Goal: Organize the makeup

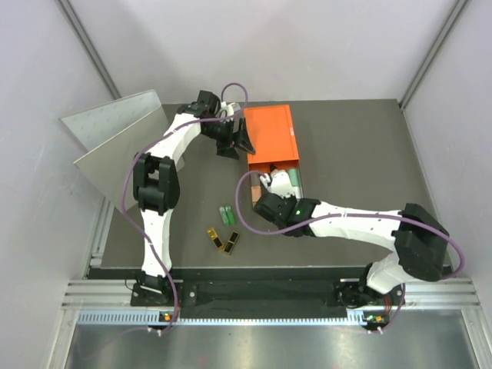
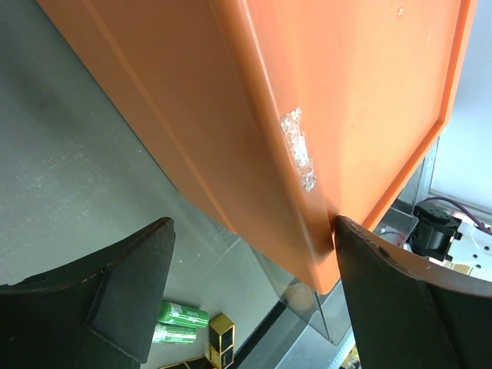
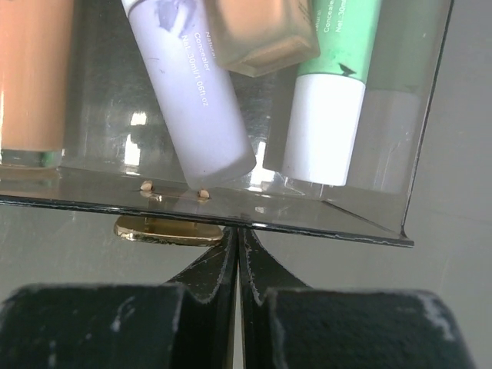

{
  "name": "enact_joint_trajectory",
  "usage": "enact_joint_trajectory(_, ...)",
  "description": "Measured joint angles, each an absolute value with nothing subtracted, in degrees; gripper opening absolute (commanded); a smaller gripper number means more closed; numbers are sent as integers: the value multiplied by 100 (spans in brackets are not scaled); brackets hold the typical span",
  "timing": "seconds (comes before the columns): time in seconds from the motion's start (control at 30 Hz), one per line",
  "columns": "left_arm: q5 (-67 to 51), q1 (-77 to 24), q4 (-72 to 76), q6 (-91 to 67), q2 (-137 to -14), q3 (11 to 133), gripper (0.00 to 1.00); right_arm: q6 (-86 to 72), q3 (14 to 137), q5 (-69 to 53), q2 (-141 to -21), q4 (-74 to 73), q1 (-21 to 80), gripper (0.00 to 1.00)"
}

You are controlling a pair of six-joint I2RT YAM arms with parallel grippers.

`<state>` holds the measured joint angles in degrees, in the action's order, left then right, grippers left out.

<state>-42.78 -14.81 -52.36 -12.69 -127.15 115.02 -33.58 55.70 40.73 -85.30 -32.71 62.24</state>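
Evidently the step in hand is working the clear drawer (image 3: 323,219) of the orange box (image 1: 269,134), which stands pulled out toward the arms with part of the makeup inside it: an orange stick (image 3: 31,77) at one side, a white stick (image 3: 192,100) lying aslant, a peach bottle (image 3: 261,31) partly over it, and a green stick (image 3: 330,115) by the far wall. The right gripper (image 3: 237,238) is pinched fully together with nothing between its fingers, its tips just under the drawer's front lip and just beside the gold knob (image 3: 165,229) rather than around it. The left gripper (image 1: 233,143) is spread wide astride a corner of the box, one finger against the orange edge and the other apart from the side wall, so it braces more than it grips. Two green tubes (image 1: 227,214) and two black-gold cases (image 1: 224,241) lie side by side on the table (image 1: 354,154), well apart from the drawer, so the sorting looks roughly half done. To do this step well, the right arm should act squarely on the drawer front, close to the knob, and move along the line of the drawer; an off-centre push would likely skew the drawer or turn the light box. The left arm should keep contact with the box while the drawer moves, and the loose sticks may roll if the motion is jerky
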Motion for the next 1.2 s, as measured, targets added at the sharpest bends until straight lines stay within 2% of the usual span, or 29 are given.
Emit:
enact_joint_trajectory(0.53, -4261, -1476, -5264, -1229, -12715, 11509, 88, -2694, 6434, 4816, -9218, -2790, 5905, 0)
enact_joint_trajectory(0.93, -4261, -1476, -5266, -1227, -12715, 11509, 88, -2250, 7301, 4755, -10016, -2084, 5133, 0)
enact_joint_trajectory(1.2, -4237, -1452, -5256, -1229, -12715, 11520, 88, -2143, 7859, 4670, -10370, -2484, 5050, 0)
